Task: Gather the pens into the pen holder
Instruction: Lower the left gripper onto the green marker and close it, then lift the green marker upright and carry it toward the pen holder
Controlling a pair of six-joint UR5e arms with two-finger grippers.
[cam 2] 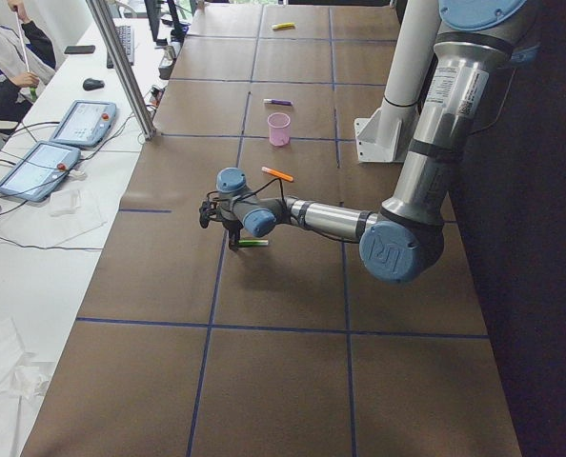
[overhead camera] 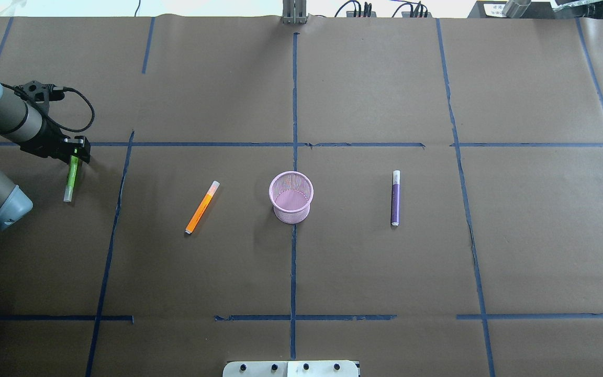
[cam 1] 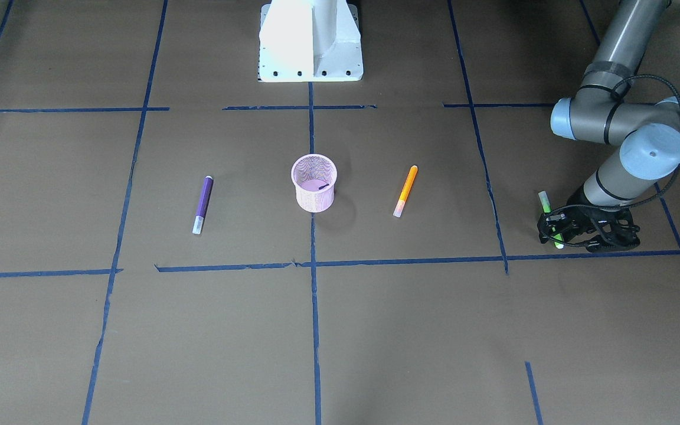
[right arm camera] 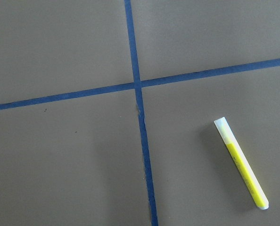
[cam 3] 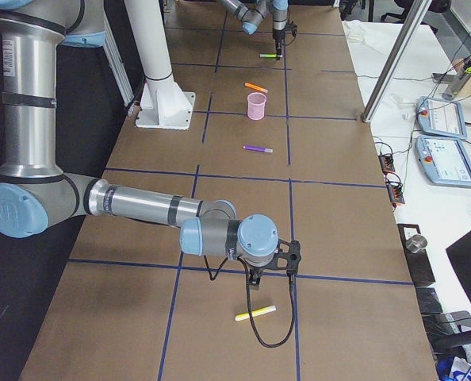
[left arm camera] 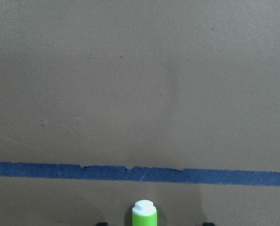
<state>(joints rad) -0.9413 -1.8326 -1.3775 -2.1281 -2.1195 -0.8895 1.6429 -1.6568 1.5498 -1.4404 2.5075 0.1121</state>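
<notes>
The pink mesh pen holder (cam 1: 314,183) (overhead camera: 291,198) stands upright mid-table. An orange pen (cam 1: 405,190) (overhead camera: 202,207) and a purple pen (cam 1: 203,203) (overhead camera: 395,198) lie on either side of it. A green pen (cam 1: 545,203) (overhead camera: 71,180) lies at the table's left end. My left gripper (cam 1: 557,233) (overhead camera: 75,156) is down over its far end, open, with fingers on either side of the pen; its cap (left arm camera: 144,214) shows in the left wrist view. A yellow pen (right arm camera: 241,162) (cam 3: 255,313) lies near my right gripper (cam 3: 255,278); I cannot tell whether that gripper is open or shut.
The white robot base (cam 1: 310,41) (overhead camera: 291,368) stands at the table's near edge in front of the holder. Blue tape lines (overhead camera: 293,144) cross the brown paper cover. A side desk with tablets (cam 2: 83,124) and a metal post (cam 2: 121,67) runs along the far edge.
</notes>
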